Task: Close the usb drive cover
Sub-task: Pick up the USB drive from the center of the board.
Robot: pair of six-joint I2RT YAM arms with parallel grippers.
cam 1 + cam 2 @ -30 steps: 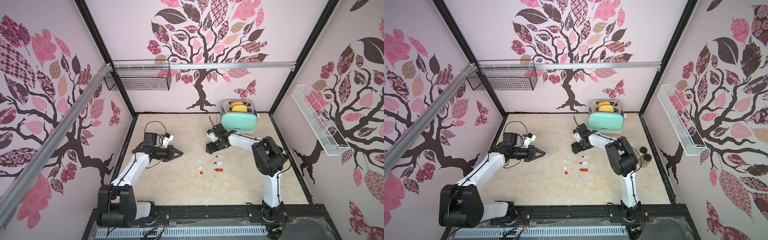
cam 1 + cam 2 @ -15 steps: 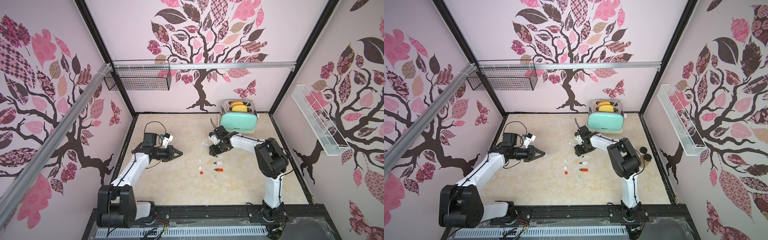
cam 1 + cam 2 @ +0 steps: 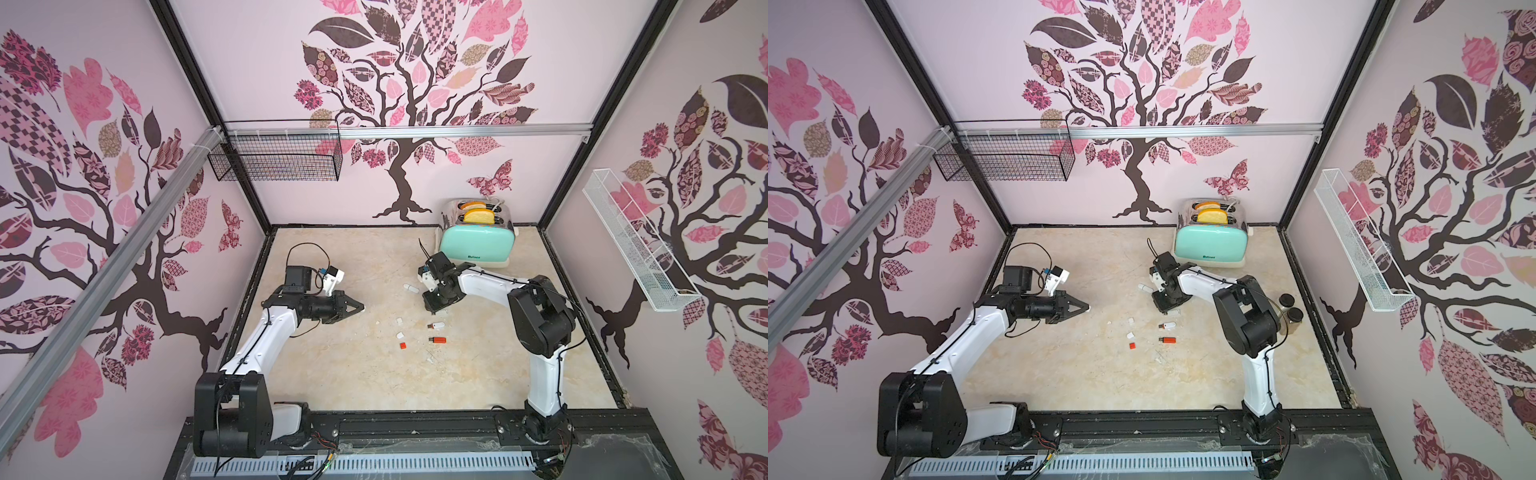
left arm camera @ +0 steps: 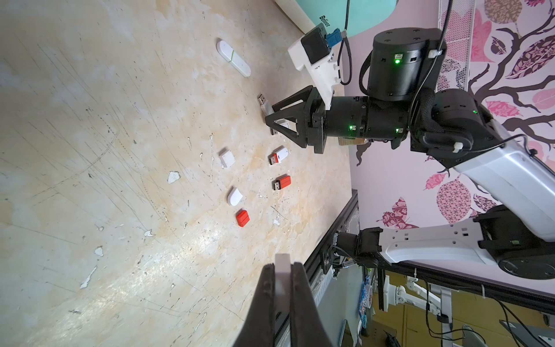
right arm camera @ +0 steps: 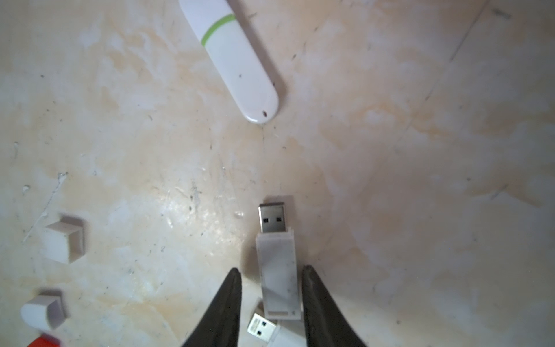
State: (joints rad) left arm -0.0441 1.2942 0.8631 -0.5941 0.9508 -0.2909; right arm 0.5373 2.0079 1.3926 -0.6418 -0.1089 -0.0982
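A white usb drive (image 5: 277,270) with a bare metal plug lies on the marble table, its tail resting on a second white drive (image 5: 262,327). My right gripper (image 5: 271,270) straddles it, jaws narrowed, a slim gap still showing on one side. From the left wrist view that same right gripper (image 4: 270,115) is low at the table with the plug (image 4: 262,99) poking out. My left gripper (image 4: 282,266) is shut on a small white cover (image 4: 283,261). It hovers left of centre in both top views (image 3: 361,308) (image 3: 1087,308), well apart from the right gripper (image 3: 434,307).
A closed white drive with a green band (image 5: 231,57) lies just beyond. Toward the front lie a white-and-red drive (image 4: 279,155), a red drive (image 4: 282,182), a red cap (image 4: 242,218) and two white caps (image 4: 227,158) (image 4: 235,196). A mint toaster (image 3: 478,245) stands behind the right arm.
My right gripper has shifted a little toward the loose drives and is now over the white drive, its jaws narrowing from wide. The left arm has stayed still.
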